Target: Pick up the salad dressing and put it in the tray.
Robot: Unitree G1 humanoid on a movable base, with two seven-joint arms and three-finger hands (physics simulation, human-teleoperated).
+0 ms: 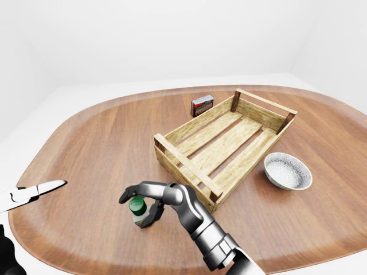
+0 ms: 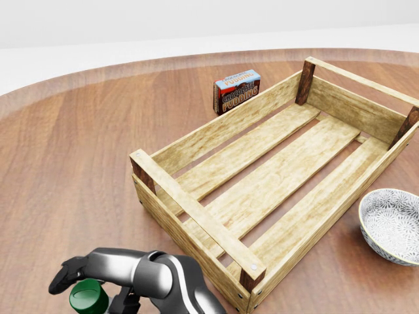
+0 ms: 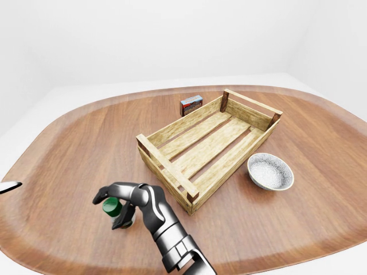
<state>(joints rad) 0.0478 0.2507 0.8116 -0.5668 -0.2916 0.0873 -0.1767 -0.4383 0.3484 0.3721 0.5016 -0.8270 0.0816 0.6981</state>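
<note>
The salad dressing (image 1: 137, 206) is a small bottle with a green cap (image 2: 88, 297), standing upright on the wooden table left of the tray. My right hand (image 1: 139, 211) reaches it from the bottom of the left-eye view. Its dark fingers (image 1: 127, 194) curl over the cap's left side and the thumb presses the bottle's right side. The tray (image 1: 186, 166) is a slatted wooden crate with nothing in it, lying diagonally to the right of the bottle. My left hand (image 1: 35, 191) pokes in at the left edge, fingers stretched out and holding nothing.
A chocolate pudding box (image 1: 202, 105) stands just beyond the tray's upper-left side. A patterned grey bowl (image 1: 288, 171) sits to the right of the tray. The oval table (image 1: 86, 143) ends close below the bottle.
</note>
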